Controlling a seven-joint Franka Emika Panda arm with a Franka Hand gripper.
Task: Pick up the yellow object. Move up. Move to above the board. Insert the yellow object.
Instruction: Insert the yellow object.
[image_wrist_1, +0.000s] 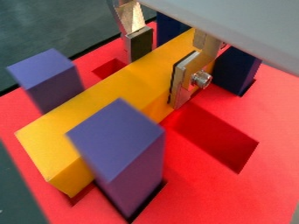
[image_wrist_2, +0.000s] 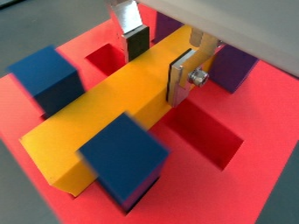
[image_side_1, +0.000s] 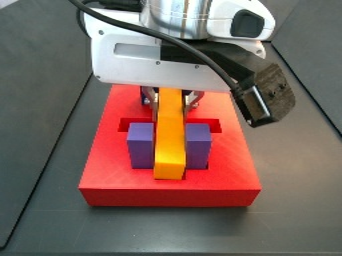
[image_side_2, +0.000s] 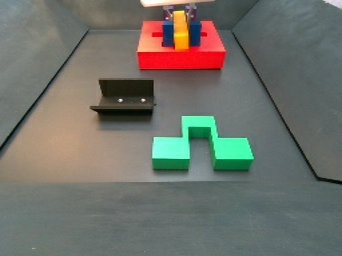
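Observation:
The yellow object (image_wrist_1: 105, 114) is a long yellow-orange bar lying flat across the red board (image_wrist_1: 271, 131), down in a slot between the upright posts. It shows in both wrist views (image_wrist_2: 105, 114) and in both side views (image_side_1: 170, 140) (image_side_2: 181, 35). My gripper (image_wrist_1: 163, 61) is over the bar's far half, with one finger on each long side and the pads against it. It is shut on the bar (image_wrist_2: 160, 59). In a side view the gripper (image_side_1: 170, 98) hangs right above the board (image_side_1: 167, 190).
Purple posts (image_wrist_1: 45, 77) (image_wrist_1: 117, 149) and blue posts (image_wrist_2: 45, 77) (image_wrist_2: 122, 156) stand close on both sides of the bar. An open red slot (image_wrist_1: 228, 140) lies beside it. The fixture (image_side_2: 123, 98) and a green notched block (image_side_2: 201, 143) sit on the dark floor, well away from the board (image_side_2: 181, 58).

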